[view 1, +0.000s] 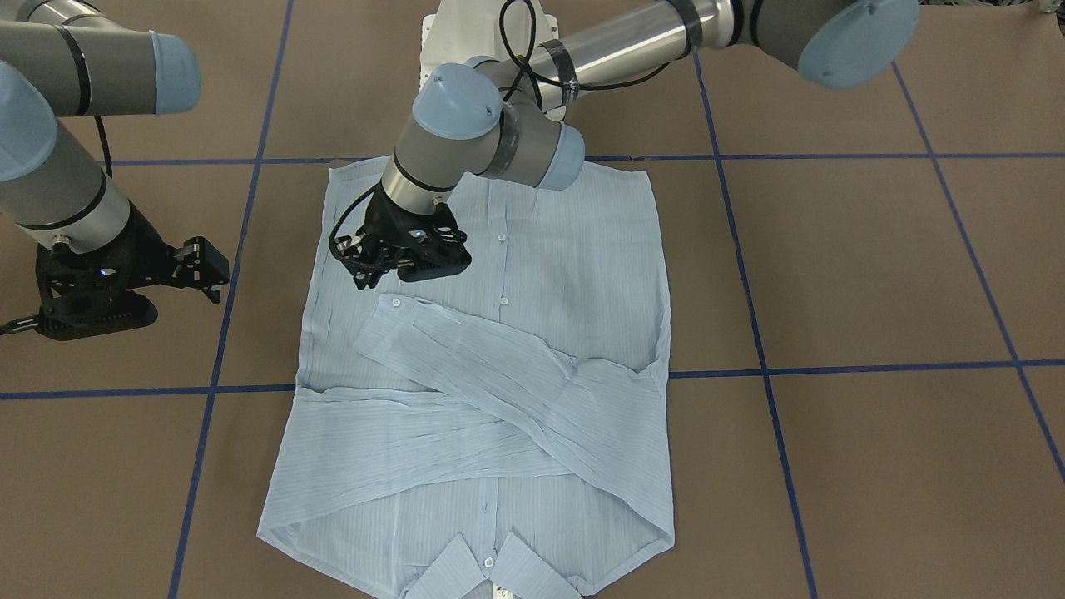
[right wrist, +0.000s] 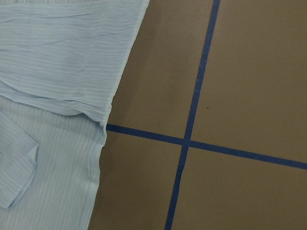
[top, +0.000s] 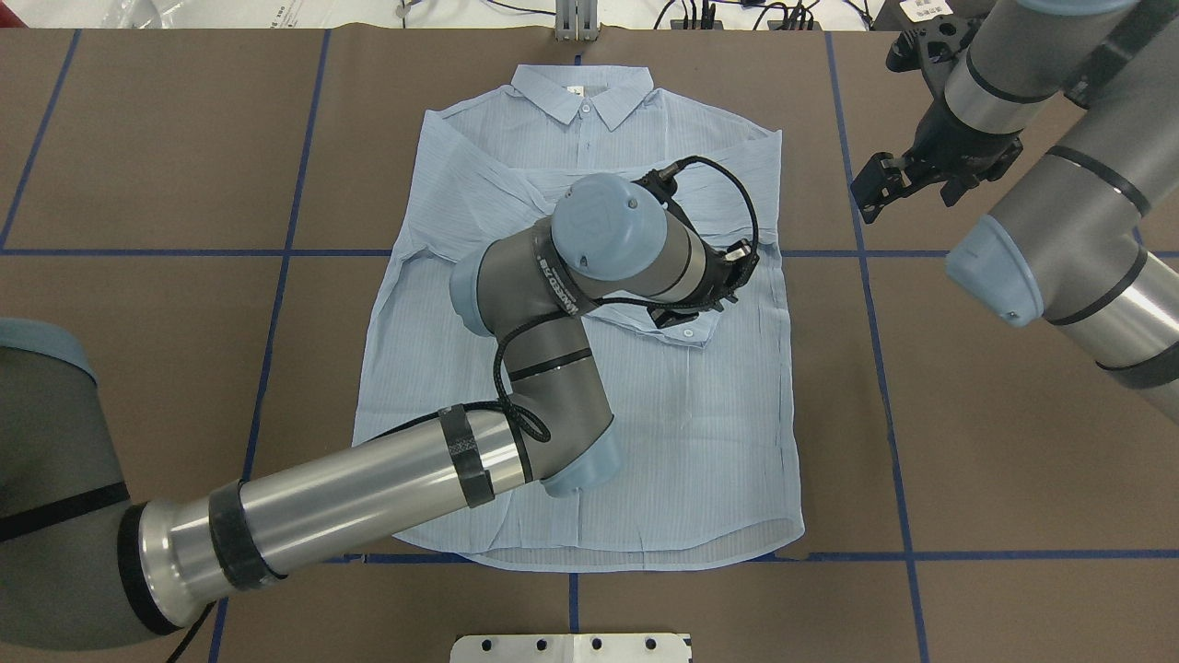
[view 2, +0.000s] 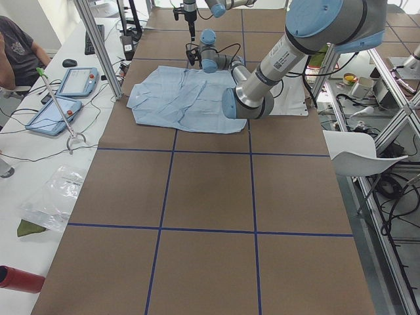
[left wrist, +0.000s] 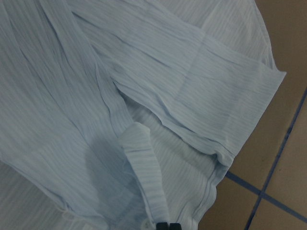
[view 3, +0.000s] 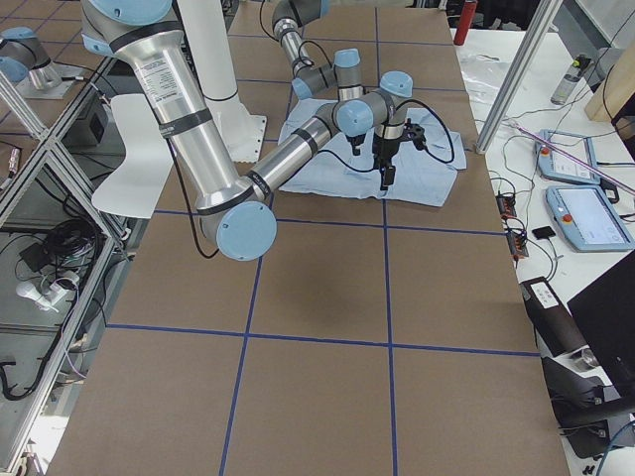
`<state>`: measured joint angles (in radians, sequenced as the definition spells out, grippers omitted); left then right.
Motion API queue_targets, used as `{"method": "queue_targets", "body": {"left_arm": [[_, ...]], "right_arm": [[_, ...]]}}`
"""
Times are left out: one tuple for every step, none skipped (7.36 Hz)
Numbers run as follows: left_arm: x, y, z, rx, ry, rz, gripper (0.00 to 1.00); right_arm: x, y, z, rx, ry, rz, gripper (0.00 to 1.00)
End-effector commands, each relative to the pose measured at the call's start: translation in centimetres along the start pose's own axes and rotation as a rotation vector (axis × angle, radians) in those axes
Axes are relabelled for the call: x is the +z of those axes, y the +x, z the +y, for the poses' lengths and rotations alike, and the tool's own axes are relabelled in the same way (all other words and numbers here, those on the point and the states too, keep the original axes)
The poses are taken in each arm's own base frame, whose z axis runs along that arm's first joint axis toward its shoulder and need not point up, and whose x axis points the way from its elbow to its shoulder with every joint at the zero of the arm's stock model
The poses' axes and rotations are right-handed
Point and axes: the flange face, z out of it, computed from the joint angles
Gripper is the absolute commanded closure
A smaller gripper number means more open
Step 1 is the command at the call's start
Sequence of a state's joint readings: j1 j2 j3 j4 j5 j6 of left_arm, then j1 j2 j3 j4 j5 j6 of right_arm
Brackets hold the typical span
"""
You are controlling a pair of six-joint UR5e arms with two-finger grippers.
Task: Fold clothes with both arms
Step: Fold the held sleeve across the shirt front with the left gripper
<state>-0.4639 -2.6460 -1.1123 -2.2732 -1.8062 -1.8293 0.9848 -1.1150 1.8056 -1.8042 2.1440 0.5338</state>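
The pale blue striped shirt [view 1: 566, 274] [top: 700, 442] lies flat with its buttoned front up and its collar [top: 589, 92] on the far side from the robot. Both sleeves are crossed over the chest. My left gripper [view 1: 364, 279] [top: 683, 318] hangs low over the side of the shirt nearer my right arm. It is just opening and holds nothing; the cuff [view 1: 391, 312] [left wrist: 144, 167] of the upper sleeve lies below the black fingertips [left wrist: 163, 225]. My right gripper [view 1: 208, 268] [top: 877, 184] is open and holds nothing. It hovers over bare table beside the shirt's edge [right wrist: 103, 120].
Brown table cover [view 1: 874, 266] with blue tape lines [right wrist: 192, 115] runs all round the shirt. The white pedestal base [view 1: 466, 42] stands at the robot's side. A person [view 2: 13, 52] sits at a side bench with tablets [view 2: 77, 82] and cables.
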Motion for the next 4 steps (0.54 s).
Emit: {"method": "queue_targets", "body": {"left_arm": [[1.0,-3.9,-0.2,0.071,0.030,-0.003,0.00],[-0.2,-6.2,-1.7,0.068,0.044,-0.005,0.00],[-3.0,-9.0,-3.5,0.064,0.056,0.006,0.01],[-5.6,-11.9,-4.5,0.071,0.070,0.000,0.02]], "right_arm": [[0.1,0.0,0.1,0.007,-0.004,-0.006,0.00],[0.1,-0.2,0.8,0.002,-0.005,-0.011,0.00],[0.1,-0.8,1.8,0.001,-0.002,-0.031,0.00],[0.9,-2.0,3.6,0.021,0.007,-0.058,0.00]]}}
